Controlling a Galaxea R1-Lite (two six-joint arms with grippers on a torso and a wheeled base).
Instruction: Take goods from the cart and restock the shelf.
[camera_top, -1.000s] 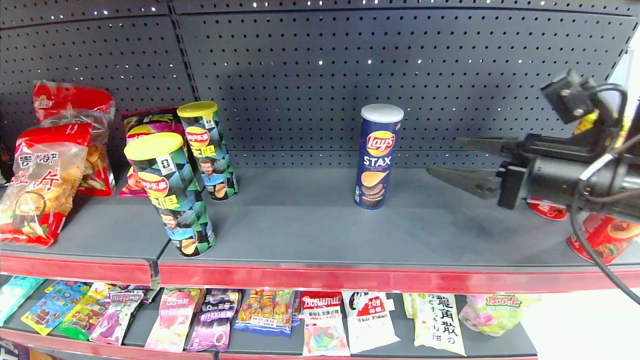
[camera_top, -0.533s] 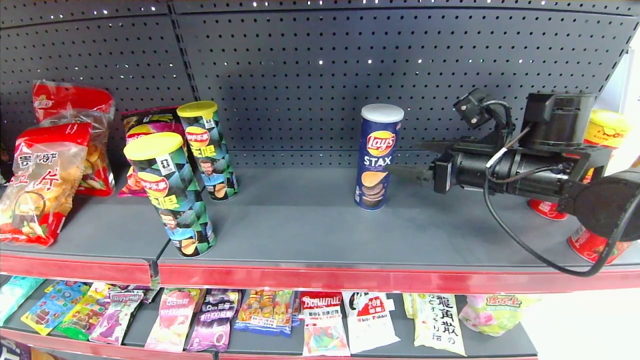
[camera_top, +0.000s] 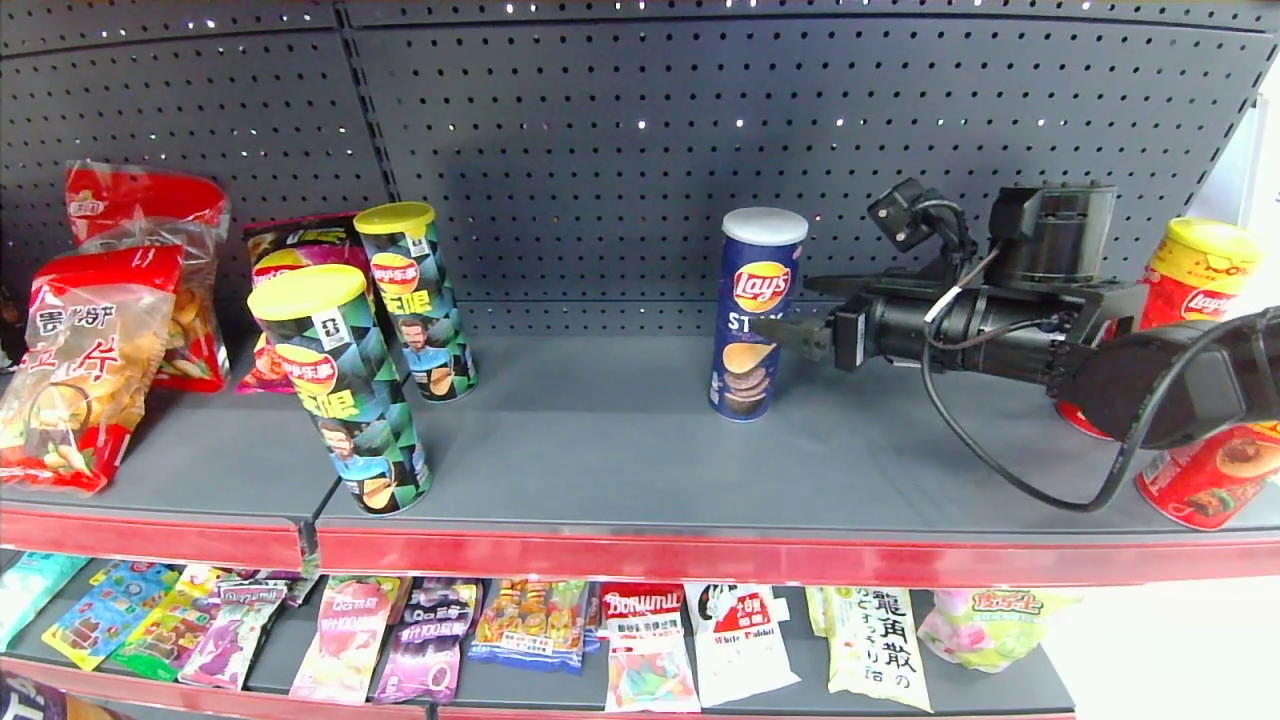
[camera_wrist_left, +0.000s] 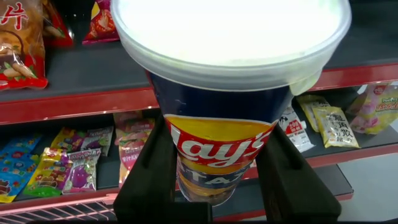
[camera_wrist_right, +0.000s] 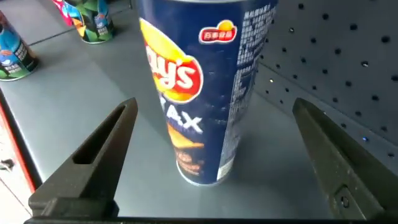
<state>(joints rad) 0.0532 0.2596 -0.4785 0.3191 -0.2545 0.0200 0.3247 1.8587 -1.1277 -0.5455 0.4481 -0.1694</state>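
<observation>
- Right wrist view: right claw (camera_wrist_right: 214, 112) is spread wide, one finger on each side of the upright blue chip can (camera_wrist_right: 199, 93) and neither touching it.
- The can stands mid-shelf (camera_top: 600, 440), near the back panel.
- Left claw (camera_wrist_left: 217, 180) is clamped round a second blue chip can (camera_wrist_left: 224, 93).
- Over the last second the right arm has travelled left from the right edge to the can.

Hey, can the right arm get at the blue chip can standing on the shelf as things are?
Probably yes. The right end effector is open and straddles the blue can, one finger on each side, and nothing else stands near it on the shelf.
</observation>
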